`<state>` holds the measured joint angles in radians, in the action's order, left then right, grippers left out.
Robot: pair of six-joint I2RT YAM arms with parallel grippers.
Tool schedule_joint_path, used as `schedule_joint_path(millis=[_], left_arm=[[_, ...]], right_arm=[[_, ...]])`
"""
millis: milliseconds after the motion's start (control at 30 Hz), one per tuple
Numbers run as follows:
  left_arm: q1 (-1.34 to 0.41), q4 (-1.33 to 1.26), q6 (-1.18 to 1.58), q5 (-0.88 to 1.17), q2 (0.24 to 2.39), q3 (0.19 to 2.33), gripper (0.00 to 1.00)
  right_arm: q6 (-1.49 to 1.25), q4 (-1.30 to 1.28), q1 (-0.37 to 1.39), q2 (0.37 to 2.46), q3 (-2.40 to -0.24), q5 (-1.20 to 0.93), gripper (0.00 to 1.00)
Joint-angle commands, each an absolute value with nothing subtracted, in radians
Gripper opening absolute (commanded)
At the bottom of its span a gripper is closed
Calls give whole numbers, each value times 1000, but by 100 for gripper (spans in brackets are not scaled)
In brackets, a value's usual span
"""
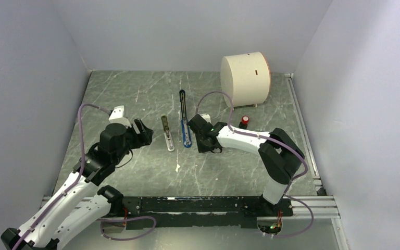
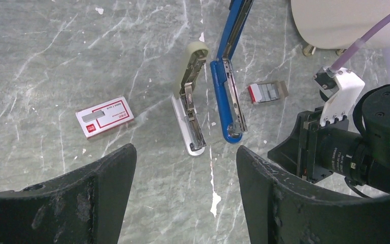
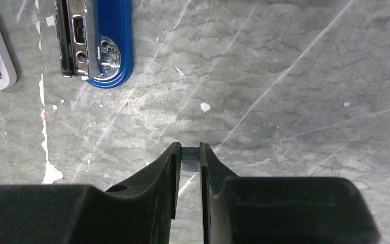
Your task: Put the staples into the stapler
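Status: right fingers (image 3: 168, 173) are clamped on a short strip of staples (image 3: 190, 156), pinched right at the tips just above the counter (image 3: 294, 76). A tip grip is presumably so the strip can drop into the channel without the fingers fouling the sides. Stapler (image 2: 223, 99) lies flat mid-counter, opened out. Blue base has the grey magazine facing up and the blue arm folded back toward the far wall, so the channel is exposed for loading. In the right wrist view its near end sits up-left of the staples, apart from them; the strip isn't over the channel yet. Left fingers (image 2: 106, 188) are wide apart, holding nothing, hovering near-left of the stapler and looking down at it. My read: standby to pin the base if it slides. Grey stapler (image 2: 189, 107) lies just beside the blue one on its left, also open, so easy to confuse. Red-and-white box (image 2: 104, 117) is further left; small opened staple pack (image 2: 267, 91) is right of the stapler, near the big white cylinder (image 1: 245, 78). Judgement: pick done, insert pending. Next move needs the strip aligned lengthwise with the magazine. With so thin a grip it could twist or snap.
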<state>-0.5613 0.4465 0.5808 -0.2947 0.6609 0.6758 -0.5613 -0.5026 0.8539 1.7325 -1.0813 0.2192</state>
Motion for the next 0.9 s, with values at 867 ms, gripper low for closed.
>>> schedule_joint_path(millis=[867], left_arm=[[-558,433,603,-277,679,676,80]], right_arm=[[-524,-594,870,1809,-1163,201,39]])
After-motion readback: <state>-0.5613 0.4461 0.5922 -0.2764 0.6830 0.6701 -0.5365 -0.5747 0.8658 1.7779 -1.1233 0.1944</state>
